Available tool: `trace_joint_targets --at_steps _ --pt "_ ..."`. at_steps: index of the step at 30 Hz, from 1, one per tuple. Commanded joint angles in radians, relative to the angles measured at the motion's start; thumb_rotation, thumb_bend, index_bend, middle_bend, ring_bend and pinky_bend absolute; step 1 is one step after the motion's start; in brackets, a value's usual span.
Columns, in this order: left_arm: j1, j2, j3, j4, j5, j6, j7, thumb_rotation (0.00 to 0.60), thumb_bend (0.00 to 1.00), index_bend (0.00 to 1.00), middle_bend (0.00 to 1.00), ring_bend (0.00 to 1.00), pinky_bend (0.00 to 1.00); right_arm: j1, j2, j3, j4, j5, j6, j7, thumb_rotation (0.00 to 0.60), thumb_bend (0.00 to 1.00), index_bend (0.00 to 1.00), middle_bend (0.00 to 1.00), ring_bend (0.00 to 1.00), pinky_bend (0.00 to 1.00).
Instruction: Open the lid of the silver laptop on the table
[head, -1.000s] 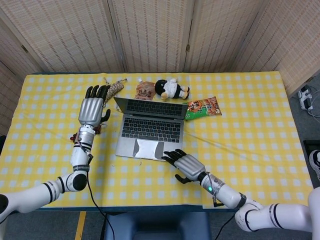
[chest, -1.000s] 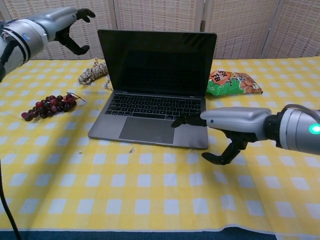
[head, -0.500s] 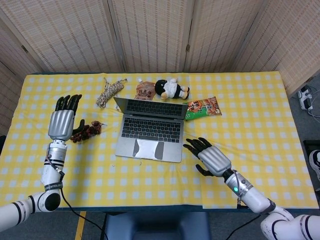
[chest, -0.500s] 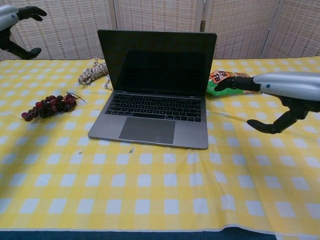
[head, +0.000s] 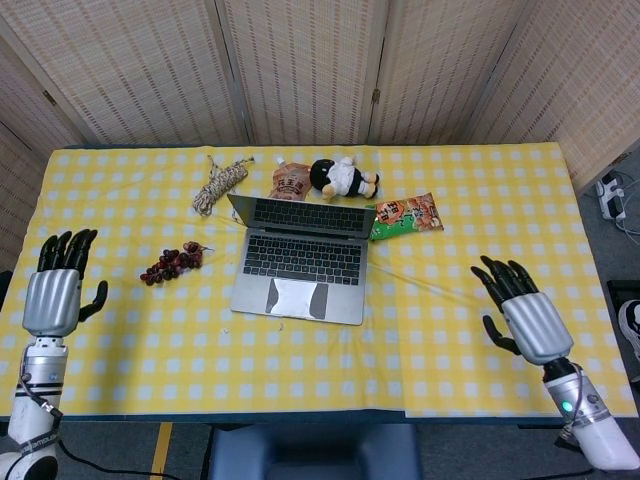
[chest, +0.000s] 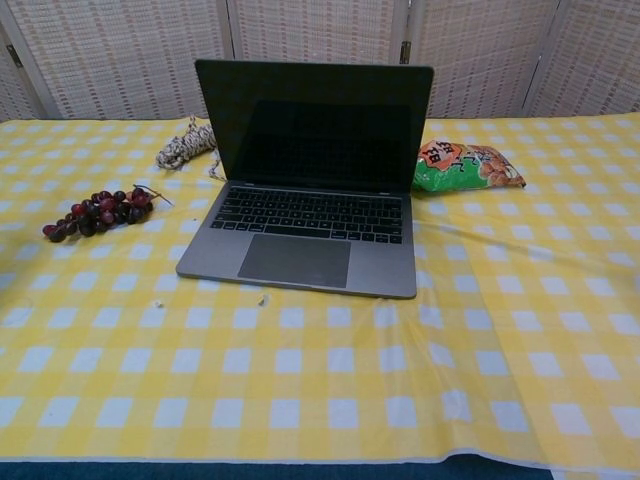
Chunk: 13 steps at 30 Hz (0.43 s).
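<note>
Both hands have drawn back from the middle of the table since half a second ago and left the chest view: the left hand (head: 52, 297) now sits at the near left edge and the right hand (head: 527, 318) at the near right, each with fingers spread and nothing in it. Between them, well apart from either, the silver laptop (head: 300, 259) stands open near the middle of the table (head: 450, 180), its lid up with the dark screen facing the robot, keyboard and trackpad toward the near edge, and its hinge line running left to right. Beside it on the left lie the grapes (head: 170, 263) and a coil of rope (head: 219, 185); behind the lid are a brown snack packet (head: 289, 180) and a plush toy (head: 341, 177), and to its right a green snack bag (head: 405, 215). A yellow-and-white checked cloth covers the table, and woven folding screens (head: 300, 60) close off the far side.
</note>
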Motion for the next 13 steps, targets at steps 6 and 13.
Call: trace_joint_targets --at_steps 6,13 --pt "0.149 0.035 0.084 -0.086 0.098 0.149 0.018 0.6 0.5 0.05 0.11 0.0 0.0 -0.123 0.004 -0.018 0.094 -0.061 0.112 0.1 0.6 0.55 0.0 0.0 0.0 0.0" --pt "0.226 0.033 0.125 -0.128 0.128 0.183 0.049 0.6 0.5 0.06 0.11 0.0 0.0 -0.17 -0.023 -0.012 0.134 -0.061 0.125 0.107 0.6 0.55 0.0 0.0 0.01 0.0"
